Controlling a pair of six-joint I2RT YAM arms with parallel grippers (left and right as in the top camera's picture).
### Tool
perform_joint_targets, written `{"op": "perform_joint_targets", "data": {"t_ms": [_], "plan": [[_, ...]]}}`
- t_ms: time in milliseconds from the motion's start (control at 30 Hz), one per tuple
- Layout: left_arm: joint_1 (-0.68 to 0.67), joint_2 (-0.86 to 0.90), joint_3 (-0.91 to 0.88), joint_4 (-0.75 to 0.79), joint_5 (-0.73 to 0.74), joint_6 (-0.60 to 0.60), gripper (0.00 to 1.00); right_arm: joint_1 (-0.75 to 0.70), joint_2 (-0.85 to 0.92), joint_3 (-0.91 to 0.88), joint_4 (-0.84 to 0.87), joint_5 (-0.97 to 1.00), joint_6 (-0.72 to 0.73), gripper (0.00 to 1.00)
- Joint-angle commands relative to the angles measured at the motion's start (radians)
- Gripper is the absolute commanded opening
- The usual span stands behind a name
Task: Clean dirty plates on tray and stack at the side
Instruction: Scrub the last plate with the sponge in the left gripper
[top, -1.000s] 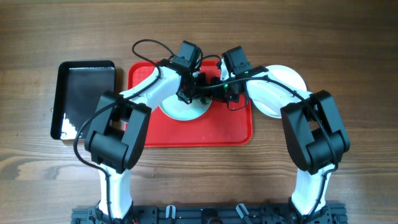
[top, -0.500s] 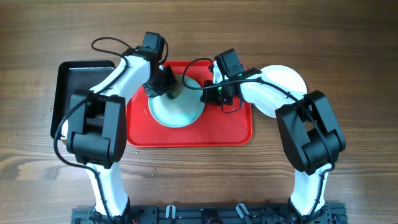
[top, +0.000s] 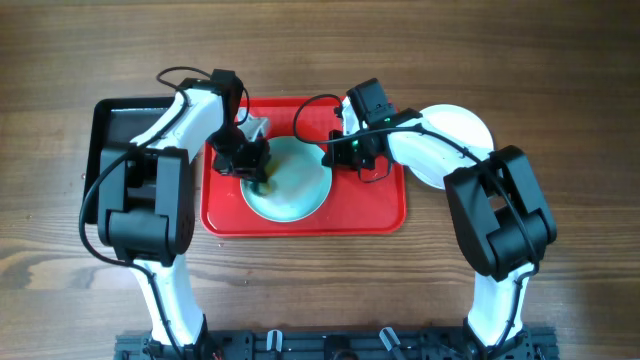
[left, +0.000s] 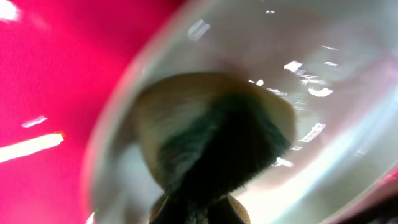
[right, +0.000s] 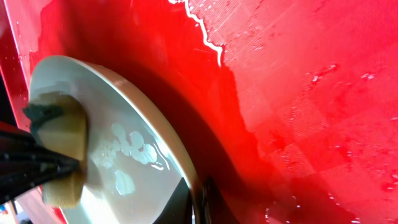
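Note:
A pale mint plate (top: 295, 190) lies on the red tray (top: 370, 210). My left gripper (top: 256, 168) is shut on a tan sponge with a dark green back (left: 186, 118) and presses it onto the plate's left part (left: 336, 74). The right gripper (top: 338, 150) is shut on the plate's right rim, which shows pinched between its fingers in the right wrist view (right: 198, 202). There the plate (right: 137, 168) is wet, with the sponge (right: 62, 143) at its far side. A second plate (top: 462, 125) rests on the table right of the tray, partly under the right arm.
A black tray (top: 125, 150) sits on the table just left of the red one. The red tray's surface (right: 311, 93) is wet with streaks of water. Both arms reach in over the tray from the front.
My left gripper has carried the sponge from the plate's right side to its left side and then toward the front. The plate has slid slightly left. The right gripper keeps its hold on the rim.

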Motion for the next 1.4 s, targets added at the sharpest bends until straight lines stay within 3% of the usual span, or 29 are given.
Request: {"op": "perform_joint_targets", "data": {"t_ms": [0,167,367,400,533,667,767,867,967,1100,1167,1233,1367], "plan": [[-0.076,0.053,-0.032,0.027,0.151,0.081,0.04,-0.006,0.030,-0.011,-0.004,0.045,0.035,0.04],[-0.167,0.053,-0.032,0.065,0.193,0.060,0.04,-0.006,0.030,-0.011,-0.002,0.045,0.035,0.04],[-0.190,0.053,-0.032,0.295,0.177,-0.261,0.04,-0.006,0.030,-0.011,-0.004,0.045,0.035,0.04],[-0.175,0.053,-0.032,0.387,0.093,-0.402,0.04,-0.006,0.030,-0.011,-0.005,0.045,0.035,0.04],[-0.152,0.053,-0.032,0.432,-0.359,-0.676,0.04,-0.006,0.030,-0.011,-0.005,0.045,0.035,0.04],[-0.130,0.052,-0.032,0.347,-0.709,-0.790,0.04,-0.006,0.030,-0.011,-0.004,0.045,0.035,0.04],[-0.100,0.052,-0.032,0.200,-0.857,-0.920,0.04,-0.006,0.030,-0.011,-0.004,0.048,0.035,0.04],[-0.080,0.052,-0.032,0.084,-0.829,-0.903,0.04,-0.006,0.030,-0.011,-0.004,0.048,0.035,0.04],[-0.079,0.052,-0.032,-0.003,-0.657,-0.694,0.04,-0.006,0.030,-0.011,-0.003,0.048,0.035,0.04],[-0.082,0.052,-0.032,-0.082,-0.258,-0.371,0.04,-0.006,0.030,-0.011,-0.004,0.048,0.035,0.05],[-0.082,0.052,-0.032,-0.092,0.025,-0.174,0.04,-0.006,0.030,-0.011,-0.004,0.048,0.035,0.04],[-0.082,0.052,-0.032,-0.082,0.199,-0.064,0.04,-0.006,0.030,-0.011,-0.004,0.048,0.035,0.04],[-0.082,0.052,-0.032,0.031,0.329,-0.067,0.04,-0.006,0.030,-0.011,-0.004,0.048,0.035,0.04]]}}
